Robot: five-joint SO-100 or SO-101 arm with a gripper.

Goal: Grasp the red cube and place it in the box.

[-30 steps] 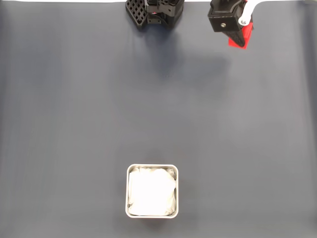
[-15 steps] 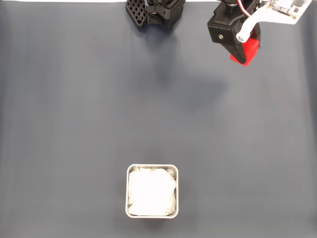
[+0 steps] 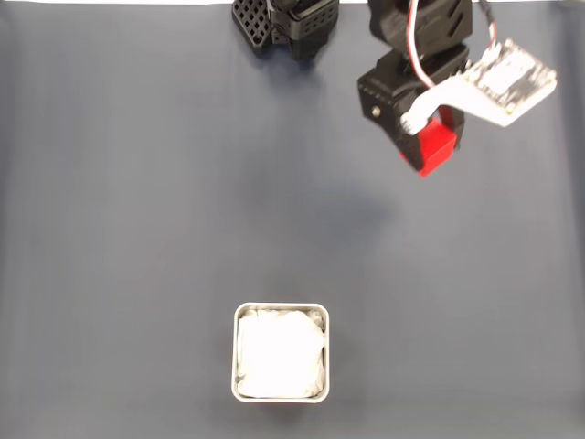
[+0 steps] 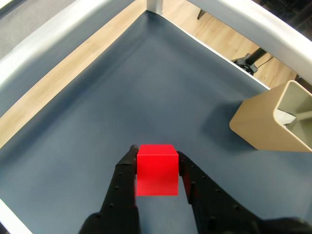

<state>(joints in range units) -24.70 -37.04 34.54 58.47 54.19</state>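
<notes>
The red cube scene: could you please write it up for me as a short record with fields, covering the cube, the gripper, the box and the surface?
red cube: clamped between the two black fingers, lifted clear of the mat
gripper: shut on the red cube
box: empty of the cube, white padding inside, near the bottom edge of the fixed view
cube relative to box: apart, cube up and to the right in the fixed view
surface: dark grey-blue mat
task stage: cube grasped, not yet placed
</notes>
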